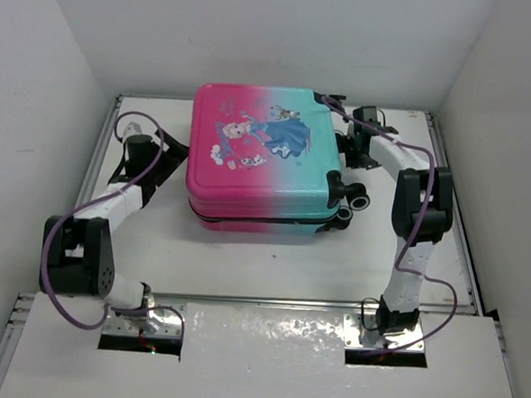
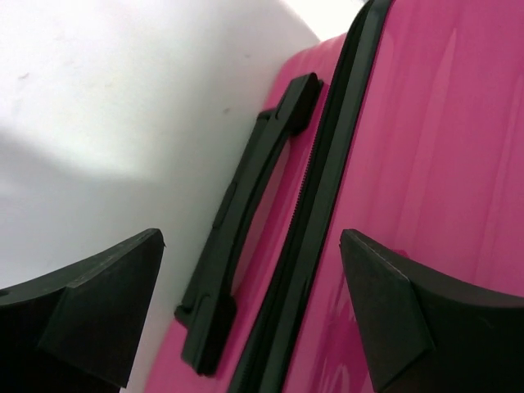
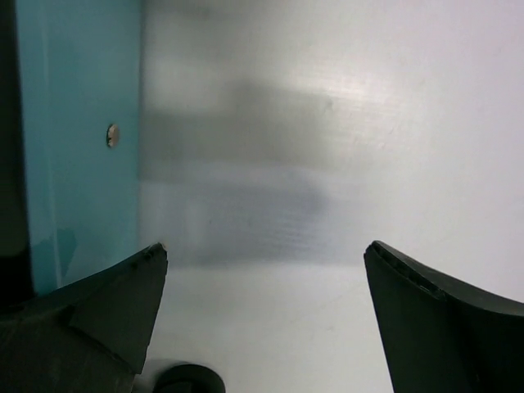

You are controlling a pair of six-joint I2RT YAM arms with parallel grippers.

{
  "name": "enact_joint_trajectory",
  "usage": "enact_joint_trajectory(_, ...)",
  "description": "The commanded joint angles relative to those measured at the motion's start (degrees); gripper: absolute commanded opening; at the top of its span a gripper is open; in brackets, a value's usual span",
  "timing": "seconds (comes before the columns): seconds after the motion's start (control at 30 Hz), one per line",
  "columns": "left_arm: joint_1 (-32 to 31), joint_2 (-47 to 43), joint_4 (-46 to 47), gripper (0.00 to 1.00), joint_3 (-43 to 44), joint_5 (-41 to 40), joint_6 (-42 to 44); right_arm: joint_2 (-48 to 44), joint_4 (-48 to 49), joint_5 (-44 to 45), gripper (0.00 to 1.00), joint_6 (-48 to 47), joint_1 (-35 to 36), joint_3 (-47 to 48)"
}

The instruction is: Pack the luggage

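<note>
Luggage (image 1: 259, 153) lies closed, so likely the closing step: left gripper (image 2: 250, 270) jaws apart with the side handle (image 2: 246, 221) dead ahead, right gripper (image 3: 266, 262) spread, empty, teal shell by its left finger; next probably needs lining up on the zip seam (image 2: 319, 205).

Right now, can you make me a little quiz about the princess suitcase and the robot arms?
1. True or false: the pink-and-teal hard-shell suitcase lies shut on the white table.
2. The left pincer faces a black side handle on which colour of shell? A pink; B teal; C grey.
3. Fill in: the right pincer, beside the teal end, stands ____.
Key: 1 true; 2 A; 3 open.
</note>
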Motion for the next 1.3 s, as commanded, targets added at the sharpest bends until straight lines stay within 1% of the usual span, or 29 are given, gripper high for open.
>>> enact_joint_trajectory(0.0,-11.31,-4.43,-0.10,0.90,-4.52,7.64,0.68,-2.59,0.08,-4.34,0.99,0.23,8.22,10.11)
enact_joint_trajectory(0.07,-11.32,-6.37,-1.24,0.91,-5.85,2.73,0.50,-3.47,-5.35,5.09,0.99,6.21,5.76,13.90)
enact_joint_trajectory(0.1,-11.15,-7.95,-4.04,0.93,-5.86,0.26,0.67,-4.87,-7.20,8.62,0.99,11.81,2.52,17.31)
enact_joint_trajectory(0.13,-10.97,-8.57,-5.37,0.95,-5.77,-1.76,1.02,-5.93,-8.27,9.79,0.99,13.60,1.36,18.82)
enact_joint_trajectory(0.2,-10.27,-9.72,-8.98,0.98,-5.24,-5.12,1.81,-9.17,-10.91,19.41,0.99,14.59,0.47,23.99)
enact_joint_trajectory(0.23,-9.31,-9.90,-9.42,0.98,-5.07,-6.52,2.08,-9.80,-12.83,21.91,0.99,14.59,0.30,26.46)
enact_joint_trajectory(0.3,-8.43,-9.55,-10.22,0.99,-4.45,-8.11,2.08,-10.77,-14.60,22.82,0.99,13.81,0.38,30.77)
enact_joint_trajectory(0.37,-7.37,-9.20,-9.26,0.99,-4.19,-7.58,2.43,-13.13,-17.24,19.74,0.99,12.93,1.43,33.69)
enact_joint_trajectory(0.4,-7.37,-8.67,-8.82,0.99,-3.66,-7.67,2.96,-15.41,-16.89,18.86,0.99,11.70,3.96,31.78)
enact_joint_trajectory(0.43,-7.19,-8.41,-8.81,0.98,-3.40,-7.93,2.96,-21.96,-12.71,15.81,0.99,10.38,5.73,23.06)
enact_joint_trajectory(0.47,-7.10,-8.23,-8.46,0.98,-3.13,-7.94,2.79,-25.68,-10.06,14.74,0.99,8.54,7.57,17.84)
enact_joint_trajectory(0.5,-6.84,-8.06,-8.11,0.97,-3.22,-7.68,2.70,-29.45,-4.64,12.55,0.99,8.09,10.55,6.47)
enact_joint_trajectory(0.53,-6.49,-7.97,-8.28,0.97,-3.13,-7.93,2.44,-36.45,-2.76,8.18,0.99,8.35,11.27,1.14)
enact_joint_trajectory(0.57,-6.14,-7.97,-7.94,0.96,-3.22,-7.85,2.43,-39.74,-1.00,6.13,0.99,9.39,11.89,-3.53)
enact_joint_trajectory(0.6,-5.44,-7.88,-7.41,0.95,-3.48,-7.50,3.22,-42.91,0.76,2.89,0.99,9.66,12.33,-12.62)
enact_joint_trajectory(0.63,-4.91,-7.62,-6.19,0.95,-3.57,-5.15,3.92,-48.86,4.95,-0.53,0.99,9.67,12.51,-17.24)
enact_joint_trajectory(0.67,-4.30,-5.61,-0.95,0.94,-3.40,-1.64,6.45,-51.44,6.56,-6.22,0.98,9.67,12.95,-21.03)
enact_joint_trajectory(0.7,-3.25,-3.85,-0.81,0.93,-1.92,2.57,7.17,-53.55,8.67,-9.85,0.98,9.06,13.04,-27.33)
enact_joint_trajectory(0.77,-2.71,1.84,1.02,0.91,1.16,7.60,10.23,-59.09,9.74,-14.88,0.98,8.18,13.21,-34.99)
enact_joint_trajectory(0.8,-2.71,3.53,2.60,0.91,1.96,9.36,9.99,-60.68,10.61,-16.03,0.98,8.09,13.21,-37.21)
enact_joint_trajectory(0.9,-2.44,10.39,6.92,0.84,4.51,17.79,9.46,-65.78,11.68,-18.67,0.98,7.21,13.21,-43.29)
enact_joint_trajectory(0.93,-2.53,13.62,5.88,0.78,5.82,17.99,9.81,-66.49,10.89,-19.20,0.98,7.12,13.21,-43.65)
enact_joint_trajectory(1.0,-2.36,15.84,4.64,0.73,8.99,19.13,11.66,-68.42,8.52,-18.94,0.98,7.03,13.21,-43.56)
enact_joint_trajectory(1.03,-2.44,17.16,3.50,0.65,9.52,18.79,11.75,-69.04,8.42,-18.94,0.98,7.47,13.21,-43.65)
enact_joint_trajectory(1.1,-2.44,17.87,0.88,0.57,9.44,15.29,12.36,-70.36,8.60,-19.11,0.98,8.17,13.21,-44.18)
enact_joint_trajectory(1.13,-2.36,18.05,0.07,0.46,9.00,13.27,12.63,-70.45,8.69,-18.94,0.98,8.52,13.21,-44.35)
enact_joint_trajectory(1.2,-2.44,18.05,1.20,0.46,7.69,11.32,13.07,-69.49,8.95,-18.59,0.98,8.79,13.21,-44.79)
enact_joint_trajectory(1.23,-2.44,18.83,1.12,0.34,7.24,11.40,13.33,-68.87,9.39,-18.59,0.98,8.96,13.21,-45.14)
enact_joint_trajectory(1.27,-2.53,19.54,0.69,0.28,7.33,11.40,13.85,-68.17,10.26,-18.50,0.98,9.05,13.21,-45.84)
